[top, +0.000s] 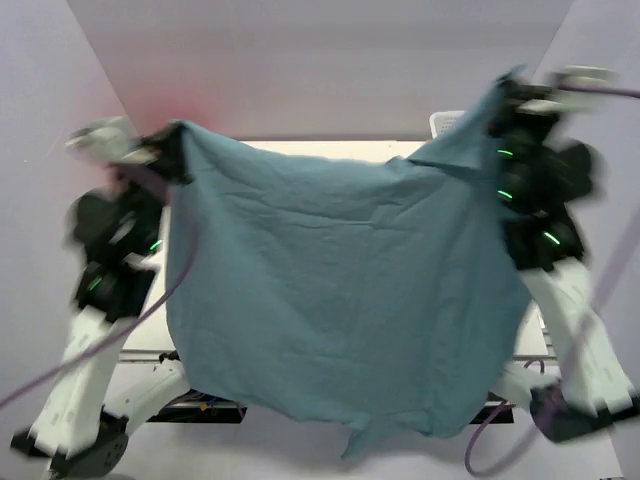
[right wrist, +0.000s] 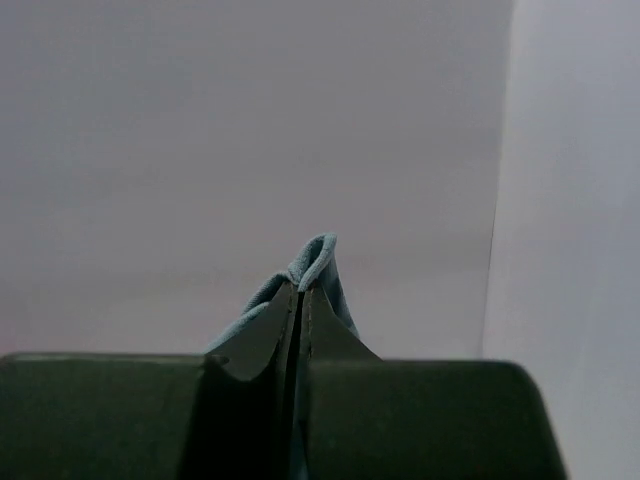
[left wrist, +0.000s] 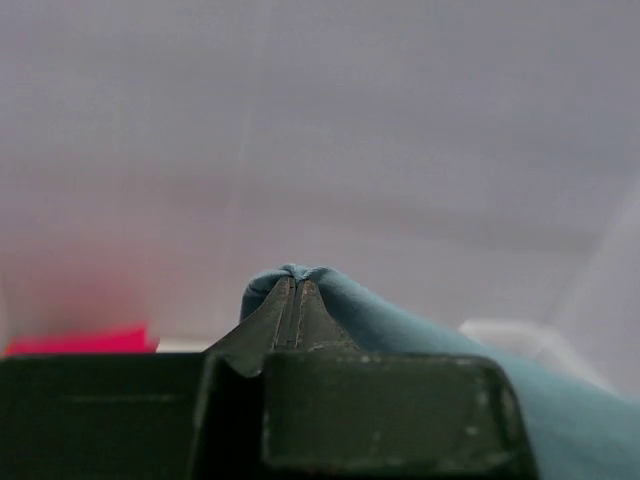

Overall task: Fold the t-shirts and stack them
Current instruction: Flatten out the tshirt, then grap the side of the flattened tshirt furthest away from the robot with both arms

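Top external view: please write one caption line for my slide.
The left gripper and right gripper, both shut, hold the teal-blue t-shirt spread out in the air.

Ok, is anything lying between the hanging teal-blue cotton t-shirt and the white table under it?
Cannot tell: the spread teal-blue cotton t-shirt hides nearly all of the white table; only a far strip shows.

T-shirt (top: 340, 290): uniform dusty teal-blue, one solid colour. Arms (top: 108, 262): white links, black joints, green indicator lights. Low left in the left wrist view, a blurred magenta-pink patch (left wrist: 80, 341), possibly cloth.
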`<state>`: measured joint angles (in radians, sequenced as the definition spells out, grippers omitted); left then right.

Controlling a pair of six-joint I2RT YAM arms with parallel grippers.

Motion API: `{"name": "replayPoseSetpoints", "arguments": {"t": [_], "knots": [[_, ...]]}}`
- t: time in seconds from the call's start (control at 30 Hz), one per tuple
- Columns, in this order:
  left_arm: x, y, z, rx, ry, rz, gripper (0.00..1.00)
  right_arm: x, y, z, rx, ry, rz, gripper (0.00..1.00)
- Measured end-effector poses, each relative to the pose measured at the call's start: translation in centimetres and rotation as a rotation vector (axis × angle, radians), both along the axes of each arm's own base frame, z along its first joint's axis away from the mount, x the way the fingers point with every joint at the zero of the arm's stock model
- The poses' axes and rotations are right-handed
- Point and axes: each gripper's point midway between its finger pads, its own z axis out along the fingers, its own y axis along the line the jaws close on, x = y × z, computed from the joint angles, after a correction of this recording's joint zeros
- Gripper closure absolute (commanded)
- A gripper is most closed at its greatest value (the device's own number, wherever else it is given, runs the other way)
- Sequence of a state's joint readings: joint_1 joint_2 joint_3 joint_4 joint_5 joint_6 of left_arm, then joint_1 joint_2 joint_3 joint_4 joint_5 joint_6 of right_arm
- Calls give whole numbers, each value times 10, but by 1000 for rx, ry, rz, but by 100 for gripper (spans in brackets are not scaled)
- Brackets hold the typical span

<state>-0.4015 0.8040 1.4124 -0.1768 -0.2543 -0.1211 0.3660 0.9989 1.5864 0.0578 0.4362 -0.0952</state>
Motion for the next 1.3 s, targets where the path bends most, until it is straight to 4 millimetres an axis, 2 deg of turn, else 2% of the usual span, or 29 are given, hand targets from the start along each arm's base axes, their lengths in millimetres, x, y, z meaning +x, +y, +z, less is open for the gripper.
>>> {"name": "replayPoseSetpoints", "arguments": {"t": [0.07,0.13,0.2,0.27,0.37,0.47,0.6,0.67,0.73,0.83,1.0,1.1,1.2,1.3], "knots": [[60,-11,-55,27,165,70,100,67,20,-68,-58,178,-30,100],[108,-20,-119,69,323,132,100,118,37,-143,-116,343,-47,100],[147,-25,-190,122,486,192,100,148,45,-214,-163,490,-64,100],[173,-28,-251,168,623,244,100,167,49,-272,-196,607,-88,100],[205,-25,-328,220,787,317,100,201,52,-332,-217,721,-138,100],[234,-15,-394,246,927,385,100,247,57,-384,-228,823,-188,100],[270,4,-455,243,1037,454,100,288,58,-449,-236,941,-233,100],[284,12,-476,238,1071,471,100,298,53,-474,-244,993,-250,100],[296,18,-489,227,1088,479,100,302,48,-486,-239,1020,-259,100],[311,24,-494,205,1085,478,100,306,42,-485,-221,1027,-261,100],[328,28,-481,176,1054,465,100,319,41,-464,-169,981,-228,100],[335,29,-471,162,1027,456,100,320,43,-459,-154,979,-210,100],[329,32,-470,157,1022,446,100,310,43,-458,-146,1004,-188,100],[306,35,-476,166,1044,428,100,282,40,-453,-129,1032,-171,100]]}}
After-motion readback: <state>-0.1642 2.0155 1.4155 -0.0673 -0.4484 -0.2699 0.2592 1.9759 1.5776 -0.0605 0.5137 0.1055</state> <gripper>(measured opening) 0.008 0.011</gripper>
